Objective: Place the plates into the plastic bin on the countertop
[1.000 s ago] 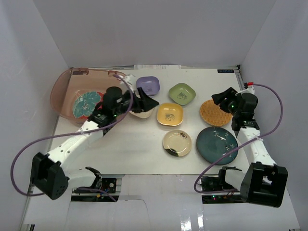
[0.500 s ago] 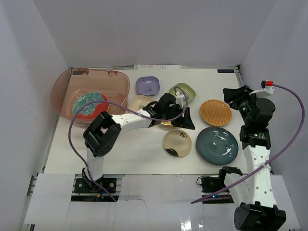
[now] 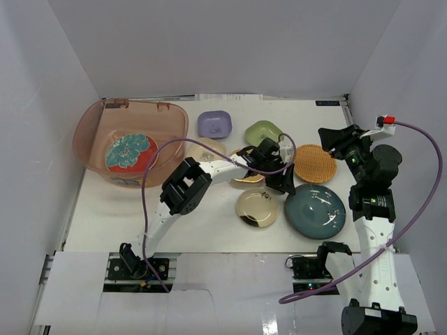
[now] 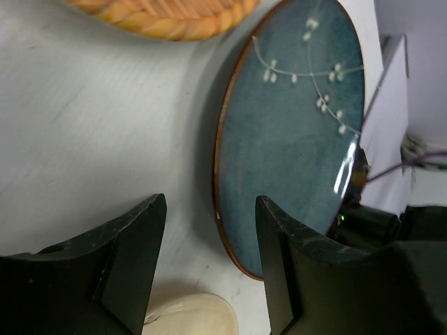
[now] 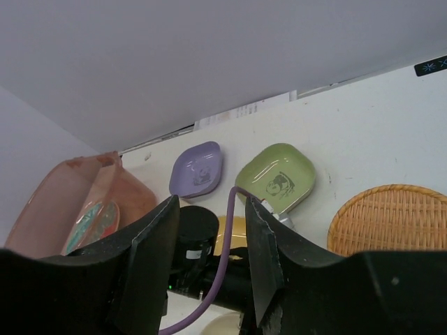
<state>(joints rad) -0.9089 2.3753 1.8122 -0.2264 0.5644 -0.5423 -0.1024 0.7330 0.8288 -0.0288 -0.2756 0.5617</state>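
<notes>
The plastic bin (image 3: 98, 129) stands at the far left and holds the red-and-teal floral plate (image 3: 128, 152). On the countertop lie the purple (image 3: 214, 124), green (image 3: 263, 131), cream (image 3: 202, 148), orange woven (image 3: 314, 162), gold (image 3: 256, 207) and dark teal (image 3: 315, 210) plates. The yellow plate (image 3: 244, 176) is mostly hidden under my left arm. My left gripper (image 3: 285, 183) is open and empty, low beside the dark teal plate's rim (image 4: 293, 132). My right gripper (image 3: 335, 139) is open and empty, raised above the woven plate (image 5: 391, 220).
White walls close in the table on three sides. My left arm and its purple cable (image 3: 209, 169) stretch across the middle over the yellow plate. The right wrist view shows the bin (image 5: 56, 209), purple plate (image 5: 198, 169) and green plate (image 5: 276, 176).
My left arm has swung from the bin rightward across the table to the dark teal plate. My right arm has risen and drawn back. The floral plate stays in the bin.
</notes>
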